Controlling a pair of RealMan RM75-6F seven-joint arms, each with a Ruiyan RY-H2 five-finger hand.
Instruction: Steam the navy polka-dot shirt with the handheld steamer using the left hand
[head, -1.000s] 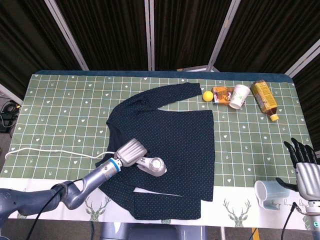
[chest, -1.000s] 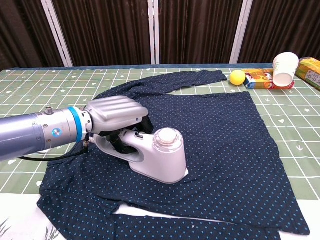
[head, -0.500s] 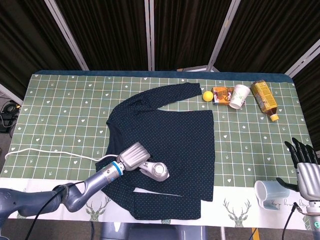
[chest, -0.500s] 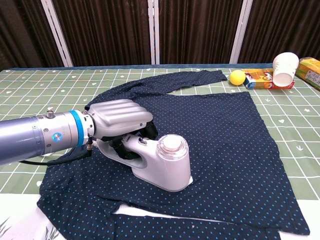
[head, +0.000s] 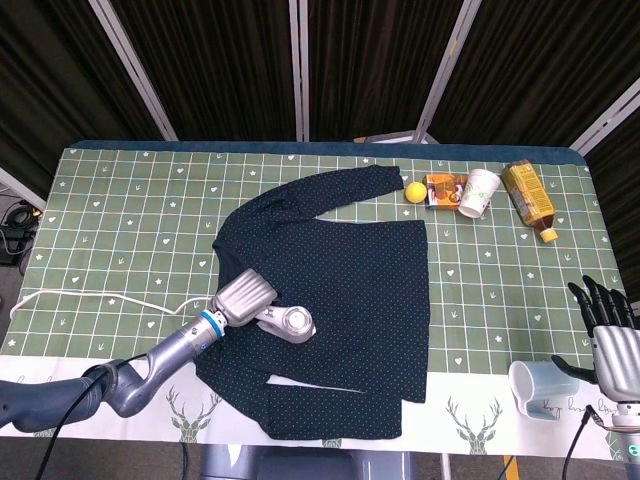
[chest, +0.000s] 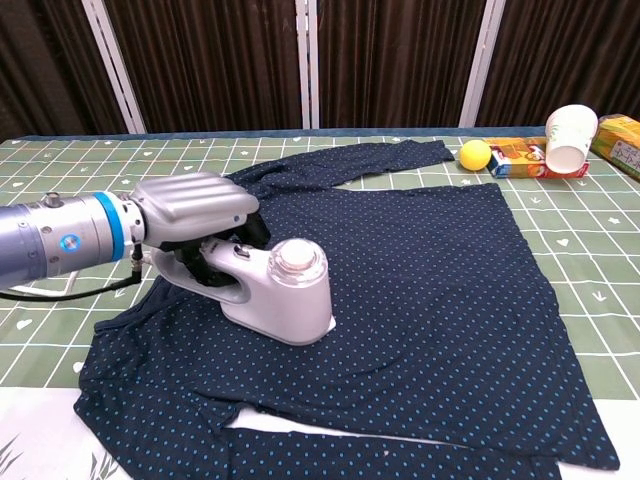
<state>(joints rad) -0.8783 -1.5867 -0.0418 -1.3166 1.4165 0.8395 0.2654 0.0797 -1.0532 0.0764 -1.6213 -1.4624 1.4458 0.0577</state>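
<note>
Seen from above, lower left of frame: a white cord (head: 90, 297) trailing across the green patterned tablecloth (head: 120, 220) toward the left hand (head: 243, 297). Fingers wrapped over the handle of the handheld steamer (head: 288, 323), gripping it, with the steamer's flat base pressed down on the lower left part of the navy polka-dot shirt (head: 360, 280). Shirt spread flat across the middle of the frame, one sleeve reaching toward the upper right. In the chest view, the same hand at left centre, closed over the steamer's handle, round cap facing up.

Upper right, just past the sleeve end: a yellow ball (head: 415, 191), a small snack box (head: 440, 190), a tipped paper cup (head: 479, 192) and a bottle (head: 528, 200) lying on its side. Lower right corner: the right hand (head: 606, 335), fingers spread and holding nothing, just beside a pale blue mug (head: 535, 388).
</note>
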